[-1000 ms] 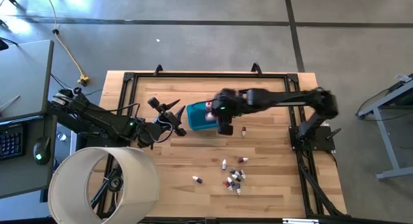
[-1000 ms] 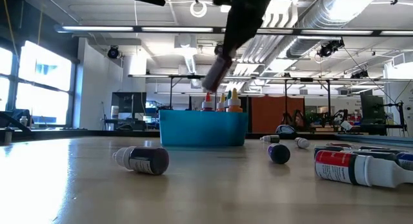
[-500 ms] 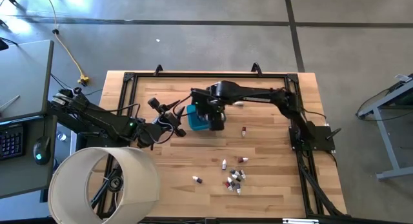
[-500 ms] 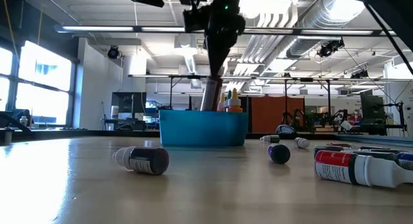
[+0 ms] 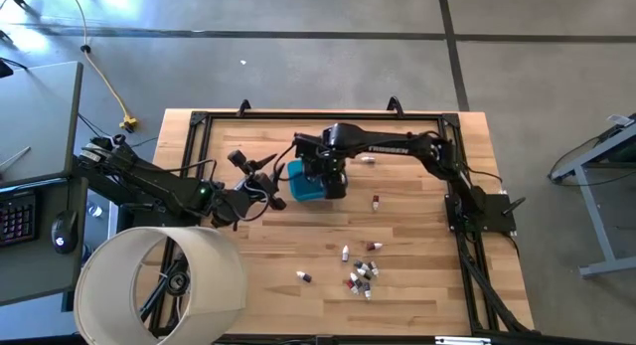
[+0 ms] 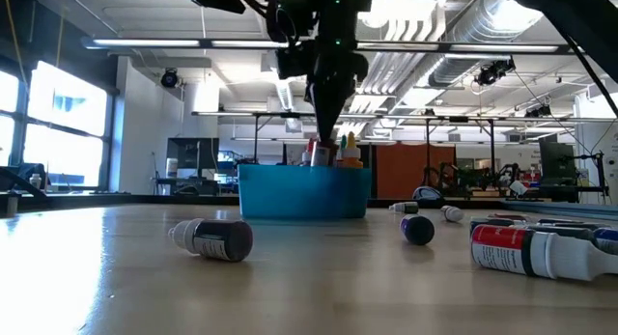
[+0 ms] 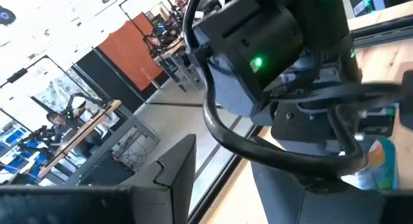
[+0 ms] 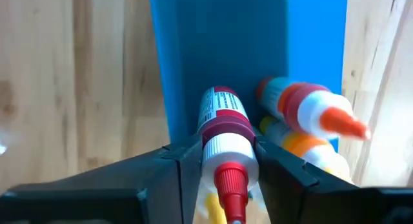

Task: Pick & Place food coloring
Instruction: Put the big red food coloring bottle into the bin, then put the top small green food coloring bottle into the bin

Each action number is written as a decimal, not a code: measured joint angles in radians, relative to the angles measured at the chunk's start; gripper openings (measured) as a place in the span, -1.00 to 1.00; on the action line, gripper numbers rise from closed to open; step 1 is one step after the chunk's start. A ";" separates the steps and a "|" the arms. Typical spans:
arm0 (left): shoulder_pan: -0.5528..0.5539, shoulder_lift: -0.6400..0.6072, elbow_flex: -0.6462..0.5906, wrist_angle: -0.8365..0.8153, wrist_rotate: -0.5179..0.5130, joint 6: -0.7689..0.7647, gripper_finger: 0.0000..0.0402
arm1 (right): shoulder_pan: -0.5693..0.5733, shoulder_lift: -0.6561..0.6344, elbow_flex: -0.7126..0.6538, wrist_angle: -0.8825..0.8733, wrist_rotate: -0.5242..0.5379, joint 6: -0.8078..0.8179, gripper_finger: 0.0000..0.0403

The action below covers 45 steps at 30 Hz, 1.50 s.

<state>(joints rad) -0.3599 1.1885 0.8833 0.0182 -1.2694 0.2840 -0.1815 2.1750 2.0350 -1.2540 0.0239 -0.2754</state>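
My right gripper point(image 5: 331, 176) hangs over the blue tub point(image 5: 301, 184) left of the table's middle. In the right wrist view its fingers point(image 8: 161, 166) press both sides of a red food coloring bottle point(image 8: 219, 121), its tip up and its base down in the tub point(image 8: 310, 37). An orange-tipped bottle point(image 8: 310, 111) and a yellow one stand beside it. The low view shows the gripper point(image 6: 326, 132) just above the tub point(image 6: 304, 192). My left gripper point(image 5: 253, 166) waits left of the tub, fingers spread and holding nothing. Several loose bottles point(image 5: 360, 275) lie toward the front.
Single bottles lie at the tub's right point(image 5: 377, 201), behind it point(image 5: 368, 159) and at the front point(image 5: 303, 276). A large white cylinder point(image 5: 159, 283) stands at the front left corner. A black frame rail point(image 5: 318, 114) runs round the table.
My right gripper was already over the tub and lowered the red bottle in among the others. The left arm has not moved.
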 joint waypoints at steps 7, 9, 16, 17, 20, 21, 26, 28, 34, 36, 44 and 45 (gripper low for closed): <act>0.000 0.000 0.000 -0.009 0.000 0.000 -0.29 | -0.009 0.000 -0.038 0.061 0.067 -0.045 -0.30; 0.000 0.000 0.000 -0.020 -0.001 0.000 -0.29 | -0.010 0.000 -0.038 0.073 0.071 -0.043 -0.27; 0.000 0.000 0.000 -0.021 0.002 0.000 -0.29 | -0.009 0.000 -0.036 0.084 0.097 -0.061 -0.11; 0.000 0.000 0.000 -0.021 0.002 0.000 -0.29 | -0.009 0.000 -0.030 0.078 0.106 -0.064 -0.09; 0.000 0.000 0.000 -0.021 0.001 -0.001 -0.29 | 0.002 0.000 0.018 0.024 0.144 -0.064 -0.06; 0.000 0.000 0.000 -0.021 0.001 -0.001 -0.29 | 0.007 0.000 0.040 -0.003 0.157 -0.064 -0.06; 0.000 0.000 0.000 -0.020 0.002 -0.001 -0.29 | 0.039 0.000 0.184 -0.176 0.220 0.001 -0.06; 0.000 0.000 0.000 -0.020 0.002 -0.004 -0.29 | 0.055 -0.001 0.259 -0.258 0.238 0.036 -0.07; 0.000 0.000 0.000 -0.019 0.001 -0.022 -0.29 | 0.058 -0.116 0.223 -0.314 0.303 0.113 -0.07; 0.000 0.000 0.000 -0.018 0.001 -0.045 -0.29 | 0.029 -0.176 0.133 -0.314 0.287 0.187 -0.07; 0.000 0.000 0.000 -0.021 -0.050 -0.053 -0.29 | -0.075 -0.445 -0.412 -0.047 0.201 0.260 -0.07; 0.000 0.000 0.000 -0.020 -0.053 -0.053 -0.29 | -0.085 -0.467 -0.482 0.015 0.197 0.242 -0.07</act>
<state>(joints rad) -0.3603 1.1885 0.8837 -0.0015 -1.3220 0.2306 -0.2664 1.7080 1.5528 -1.2392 0.2209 -0.0333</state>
